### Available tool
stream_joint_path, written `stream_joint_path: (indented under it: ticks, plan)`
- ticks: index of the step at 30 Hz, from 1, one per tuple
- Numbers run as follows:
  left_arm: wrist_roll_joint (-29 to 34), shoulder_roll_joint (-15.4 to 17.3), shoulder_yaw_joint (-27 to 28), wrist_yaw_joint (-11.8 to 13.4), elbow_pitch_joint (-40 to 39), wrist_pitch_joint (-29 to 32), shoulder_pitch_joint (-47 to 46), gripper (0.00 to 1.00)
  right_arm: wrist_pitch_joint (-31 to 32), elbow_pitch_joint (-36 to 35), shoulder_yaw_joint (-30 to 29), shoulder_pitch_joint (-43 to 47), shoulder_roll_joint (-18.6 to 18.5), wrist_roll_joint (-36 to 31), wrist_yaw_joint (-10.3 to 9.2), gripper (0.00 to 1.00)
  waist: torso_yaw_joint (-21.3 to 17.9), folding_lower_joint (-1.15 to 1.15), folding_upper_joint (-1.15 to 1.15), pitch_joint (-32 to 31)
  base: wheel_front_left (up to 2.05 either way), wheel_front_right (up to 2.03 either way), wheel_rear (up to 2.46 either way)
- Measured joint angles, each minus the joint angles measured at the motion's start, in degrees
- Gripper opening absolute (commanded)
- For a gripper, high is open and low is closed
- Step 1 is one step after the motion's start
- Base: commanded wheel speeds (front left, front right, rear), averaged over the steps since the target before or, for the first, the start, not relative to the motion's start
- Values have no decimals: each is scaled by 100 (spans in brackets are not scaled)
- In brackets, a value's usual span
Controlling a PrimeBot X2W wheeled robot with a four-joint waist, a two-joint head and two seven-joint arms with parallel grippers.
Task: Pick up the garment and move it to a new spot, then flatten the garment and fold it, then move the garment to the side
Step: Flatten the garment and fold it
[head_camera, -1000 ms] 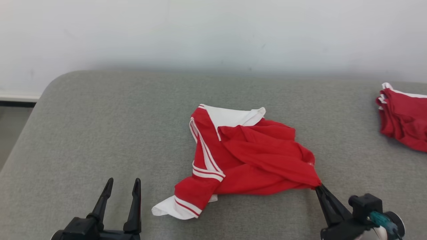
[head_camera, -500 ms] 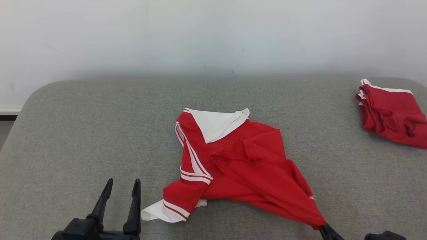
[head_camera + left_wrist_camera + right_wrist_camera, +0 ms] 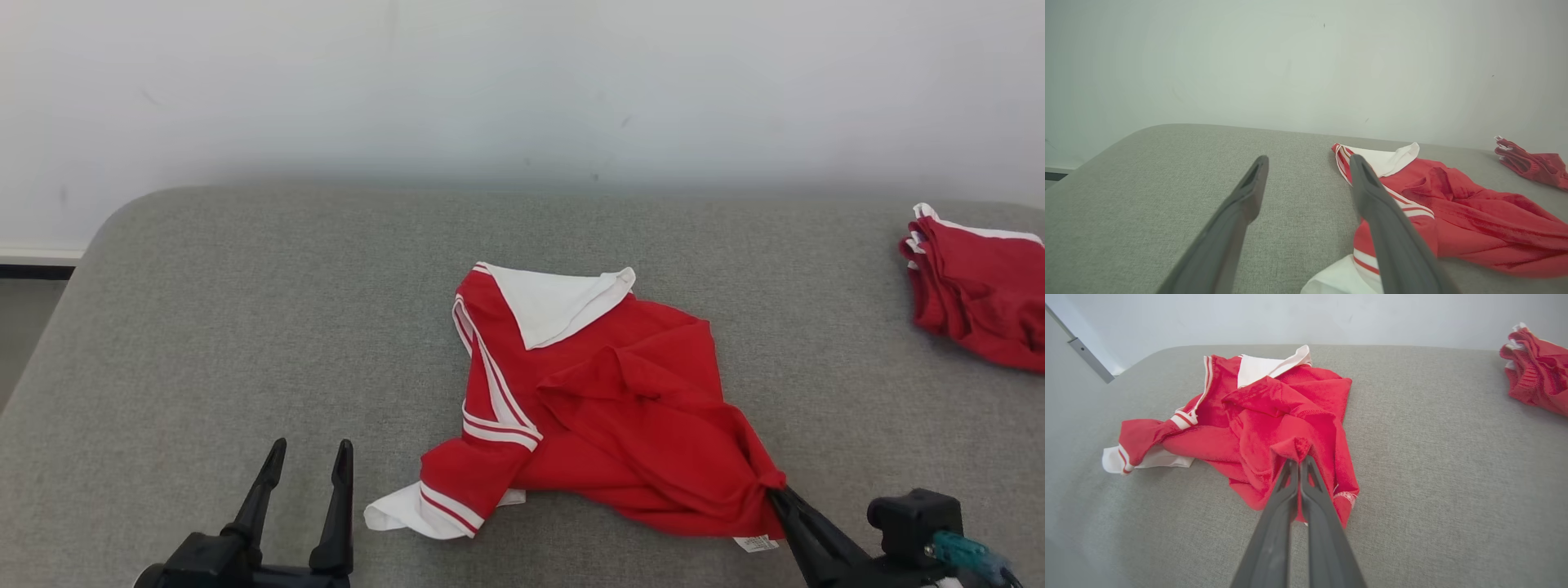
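The right end effector (image 3: 1299, 461) is clenched on only a small pinch at the near edge of the garment (image 3: 620, 408), crumpled mid-counter (image 3: 245, 310), so a pull may slip it free or drag it twisted, while the left end effector (image 3: 311, 445) stands open and empty nearby.

The head camera looks forward and down across the grey cushion (image 3: 245, 286) toward the wall (image 3: 522, 82). Both wrist cameras sit low (nearly skimming it), facing that wall; all share the red shirt (image 3: 637, 408) and the right-edge pile (image 3: 980, 302).
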Motion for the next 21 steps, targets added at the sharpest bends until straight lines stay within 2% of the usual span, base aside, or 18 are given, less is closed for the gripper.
stream_joint_path:
  ticks: [6,12,17,21]
  plan:
    - [-20,9,-62,0,23,0,-40,100,-263,1067,164,-1050,-259,182,0,0,181,0,0,24,0,0,0]
    - [-51,14,-140,0,60,0,-159,100,-644,2469,26,-2273,-386,307,0,0,365,0,0,134,0,0,0]
    - [-80,26,-165,0,94,0,-218,100,-982,3843,-79,-3069,-422,270,0,0,496,1,0,236,0,0,0]
    - [-102,44,-147,0,126,0,-236,100,-1363,4867,-232,-3627,-315,168,0,1,531,1,0,288,0,0,0]
